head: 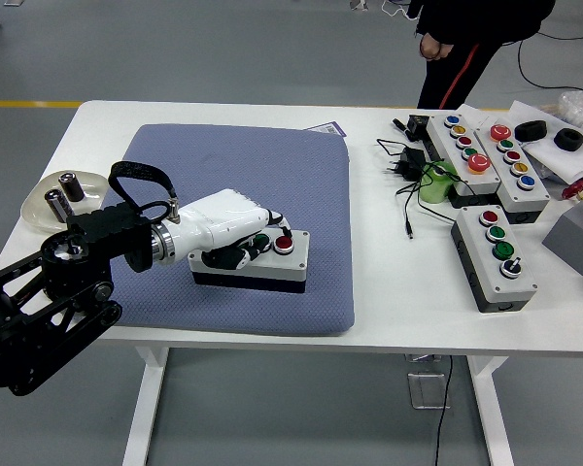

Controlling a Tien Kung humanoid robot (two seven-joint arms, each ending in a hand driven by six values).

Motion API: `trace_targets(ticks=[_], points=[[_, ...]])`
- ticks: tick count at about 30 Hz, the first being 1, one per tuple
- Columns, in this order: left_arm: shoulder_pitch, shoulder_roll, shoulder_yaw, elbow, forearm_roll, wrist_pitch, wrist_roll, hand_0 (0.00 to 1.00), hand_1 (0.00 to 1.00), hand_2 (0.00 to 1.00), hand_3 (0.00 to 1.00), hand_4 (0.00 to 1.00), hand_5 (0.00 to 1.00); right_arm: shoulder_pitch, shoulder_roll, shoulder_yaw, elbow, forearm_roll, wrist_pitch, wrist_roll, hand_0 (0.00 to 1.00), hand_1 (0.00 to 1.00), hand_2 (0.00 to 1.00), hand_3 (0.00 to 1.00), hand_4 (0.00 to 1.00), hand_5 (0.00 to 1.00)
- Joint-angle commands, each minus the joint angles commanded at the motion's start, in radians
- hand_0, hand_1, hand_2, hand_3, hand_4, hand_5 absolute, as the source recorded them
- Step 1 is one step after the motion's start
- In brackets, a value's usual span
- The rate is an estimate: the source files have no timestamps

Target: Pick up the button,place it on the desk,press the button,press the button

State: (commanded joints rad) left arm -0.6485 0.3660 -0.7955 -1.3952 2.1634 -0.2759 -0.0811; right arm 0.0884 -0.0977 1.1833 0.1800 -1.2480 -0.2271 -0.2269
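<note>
The button box (pixel 257 262) is seen lying flat on the blue pad (pixel 272 184), near the pad's front edge and a little right of its middle. On its grey top a red button (pixel 285 244) is visible at the right end, with a green button (pixel 261 242) just left of it, partly covered. The box's left part is hidden under the left hand (pixel 235 233). This white hand is laid over the box from the left, its fingers (pixel 268 221) curled down over the top; a dark fingertip is placed at or just above the red button, though contact cannot be made out. The box is not gripped; the hand is clenched loosely above it. The black left arm (pixel 49 301) is brought in from the lower left corner.

The pad is spread on the left half of the white table (pixel 389 301). Left of the pad a clear dish (pixel 41 194) holding two small cylinders is found. To the right of the pad, a second box (pixel 496 254) with four buttons is set, and behind it two longer panels (pixel 486 155) are placed side by side. A green cup (pixel 435 182) and a black adapter (pixel 404 162) with its cable are seen between the pad and the panels. At the far edge a person (pixel 466 39) in dark clothes is standing, one hand hanging down.
</note>
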Motion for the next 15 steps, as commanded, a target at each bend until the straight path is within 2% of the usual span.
trace_targets(ticks=[6, 11, 13, 15], points=[[-0.005, -0.004, 0.011, 0.024, 0.025, -0.044, 0.021, 0.002, 0.002, 0.029, 0.721, 0.223, 0.002, 0.0, 0.0, 0.002, 0.0, -0.002, 0.0, 0.0, 0.752, 0.706, 0.717, 0.586, 0.183, 0.14], [-0.006, 0.002, 0.019, 0.02, 0.033, -0.088, 0.032, 0.002, 0.002, 0.028, 0.707, 0.225, 0.002, 0.0, 0.0, 0.002, 0.0, 0.0, 0.0, 0.001, 0.752, 0.706, 0.717, 0.586, 0.183, 0.14], [-0.007, 0.003, 0.023, 0.02, 0.034, -0.095, 0.033, 0.002, 0.002, 0.028, 0.707, 0.225, 0.002, 0.0, 0.0, 0.003, 0.0, -0.002, 0.0, 0.001, 0.752, 0.706, 0.717, 0.586, 0.183, 0.14], [-0.003, 0.003, 0.018, 0.017, 0.027, -0.078, 0.029, 0.002, 0.002, 0.028, 0.707, 0.225, 0.002, 0.0, 0.0, 0.003, 0.0, -0.002, 0.0, 0.001, 0.752, 0.706, 0.717, 0.586, 0.183, 0.14]])
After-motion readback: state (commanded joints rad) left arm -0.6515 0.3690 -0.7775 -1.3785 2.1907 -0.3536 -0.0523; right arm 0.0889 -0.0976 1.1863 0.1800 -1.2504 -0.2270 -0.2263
